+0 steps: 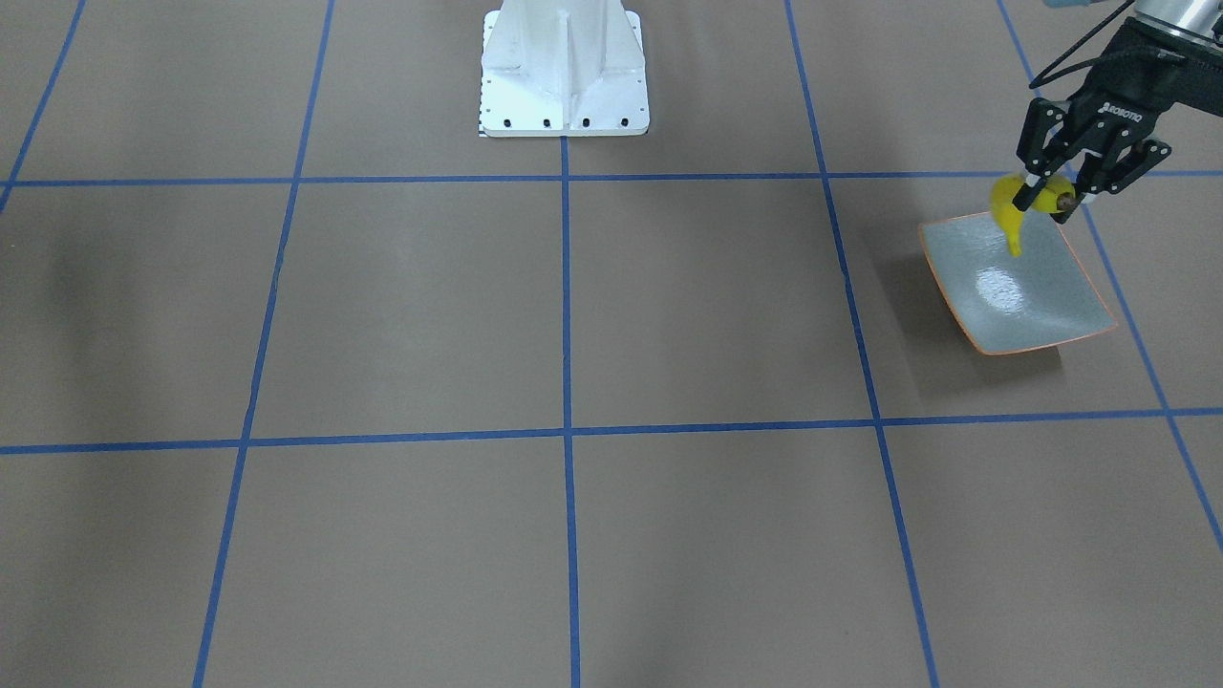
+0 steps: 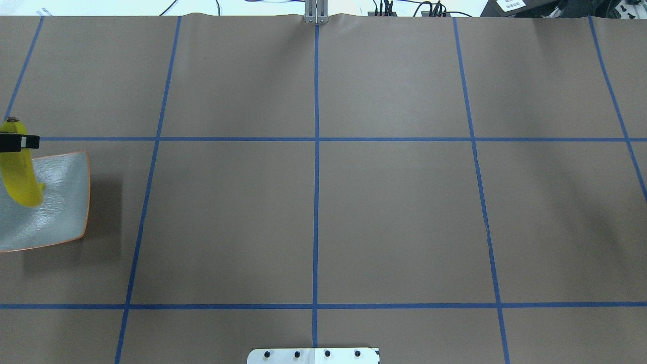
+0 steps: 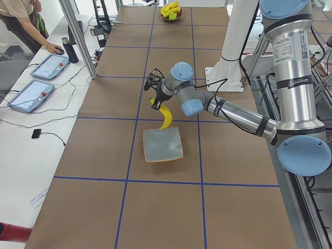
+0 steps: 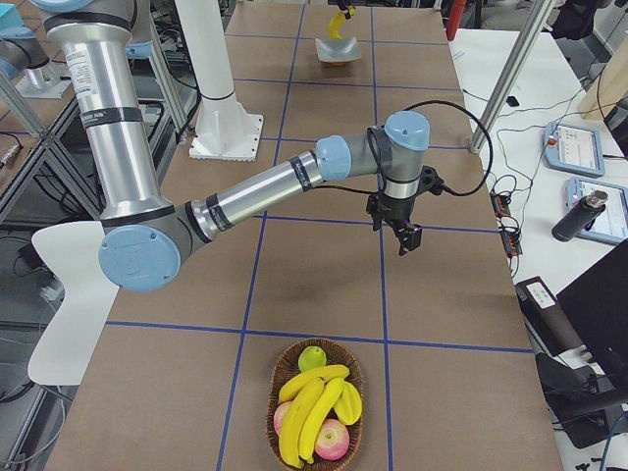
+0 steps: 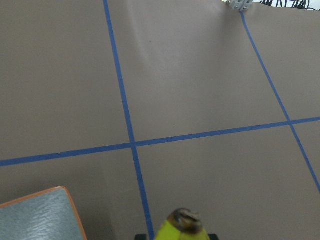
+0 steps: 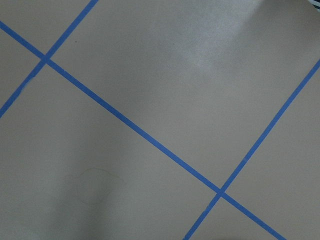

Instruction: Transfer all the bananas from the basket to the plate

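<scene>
Because the left gripper (image 1: 1049, 191) is clamped on a banana (image 1: 1009, 218) close to its dark stem end, the fruit hangs from the jaws with its long axis near upright and its free tip pointing down at the plate (image 1: 1046, 311). The coming move turns on that relation, as I judge it. The plate lies directly below the claw, and the banana's tip is over the part of the dish nearest the robot, not over its glossy centre. Whether the tip touches the glaze cannot be told, though the left side view suggests a small gap. A release from here would likely let the fruit topple onto the dish. A short descent or a shift toward the centre first would make it less apt to roll off the upturned edge. No banana lies on the plate yet. The basket (image 4: 278, 381) stands well apart at the other end of the table (image 1: 573, 306) and holds the other bananas (image 4: 312, 410), piled lengthwise with reddish apples (image 4: 332, 440) and a green fruit (image 4: 312, 356). The right gripper (image 4: 404, 238) is the nearer one to that basket and hangs over the table short of it. It shows only in a side view, where its jaws stand wide apart.
</scene>
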`<action>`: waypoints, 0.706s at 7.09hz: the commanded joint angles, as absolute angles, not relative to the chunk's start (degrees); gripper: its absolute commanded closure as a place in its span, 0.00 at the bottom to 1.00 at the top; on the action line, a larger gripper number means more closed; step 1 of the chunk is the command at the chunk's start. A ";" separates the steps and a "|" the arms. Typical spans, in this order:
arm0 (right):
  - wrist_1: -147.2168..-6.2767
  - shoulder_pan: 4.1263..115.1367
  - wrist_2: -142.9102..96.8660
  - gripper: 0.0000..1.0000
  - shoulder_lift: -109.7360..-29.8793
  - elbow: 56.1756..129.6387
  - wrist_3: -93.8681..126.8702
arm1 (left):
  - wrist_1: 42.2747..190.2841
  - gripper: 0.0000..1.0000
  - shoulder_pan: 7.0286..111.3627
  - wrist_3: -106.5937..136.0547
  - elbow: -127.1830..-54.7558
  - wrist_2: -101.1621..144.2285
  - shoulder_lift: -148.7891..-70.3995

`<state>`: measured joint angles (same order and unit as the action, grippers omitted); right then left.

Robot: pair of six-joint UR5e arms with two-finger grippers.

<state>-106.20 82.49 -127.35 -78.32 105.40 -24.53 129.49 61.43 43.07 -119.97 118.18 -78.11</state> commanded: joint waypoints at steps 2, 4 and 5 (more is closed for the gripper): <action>-106.17 83.06 -127.35 0.00 -78.57 105.38 -24.70 | 129.20 1.00 60.82 41.22 -114.26 116.46 -77.52; -106.17 83.14 -127.35 0.00 -78.92 105.47 -24.70 | 127.20 1.00 58.29 40.96 -114.17 116.37 -77.78; -106.17 83.14 -127.35 0.00 -78.93 105.38 -24.70 | 125.96 1.00 57.92 40.87 -114.26 116.37 -78.13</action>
<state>-106.17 83.10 -127.35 -78.82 105.40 -24.69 127.61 58.84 40.99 -114.26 116.43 -77.77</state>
